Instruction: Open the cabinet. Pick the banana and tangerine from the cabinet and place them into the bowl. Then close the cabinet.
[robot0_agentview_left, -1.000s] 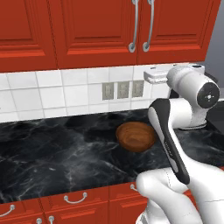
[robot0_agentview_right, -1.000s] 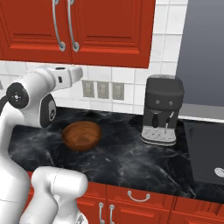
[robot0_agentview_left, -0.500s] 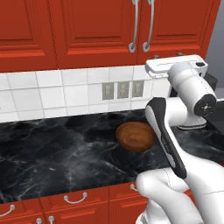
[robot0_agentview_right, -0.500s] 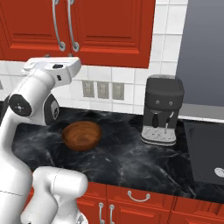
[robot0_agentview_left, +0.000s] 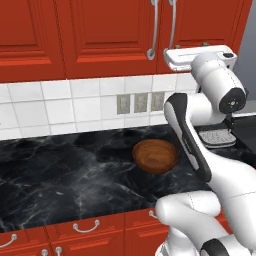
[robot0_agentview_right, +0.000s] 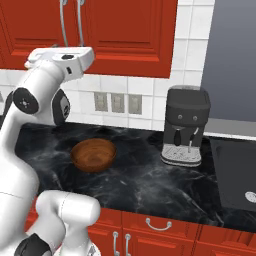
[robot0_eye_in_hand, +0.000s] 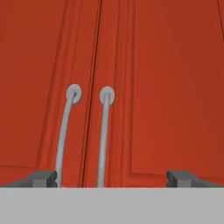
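Note:
The red cabinet (robot0_agentview_left: 115, 30) has both panelled doors shut, so the banana and tangerine are hidden. Its two curved silver handles (robot0_eye_in_hand: 65, 131) (robot0_eye_in_hand: 103, 135) hang side by side at the door seam, straight ahead in the hand view. My gripper (robot0_eye_in_hand: 113, 178) is open, its fingertips (robot0_eye_in_hand: 43, 178) spread wide on either side of the handles and short of them, holding nothing. The white hand (robot0_agentview_left: 197, 57) is raised to the doors' lower edge. The brown wooden bowl (robot0_agentview_left: 155, 156) (robot0_agentview_right: 93, 154) sits empty on the counter below.
A black coffee machine (robot0_agentview_right: 186, 125) stands on the black marble counter (robot0_agentview_left: 60, 175) right of the bowl. Wall outlets (robot0_agentview_right: 117, 102) sit on the white tiles. A dark cooktop (robot0_agentview_right: 235, 175) lies at the far right, and red drawers (robot0_agentview_left: 85, 227) run under the counter.
The hand has risen from the tiled wall's height up to the bottom edge of the cabinet doors. The jaws stayed open and the bowl has not moved.

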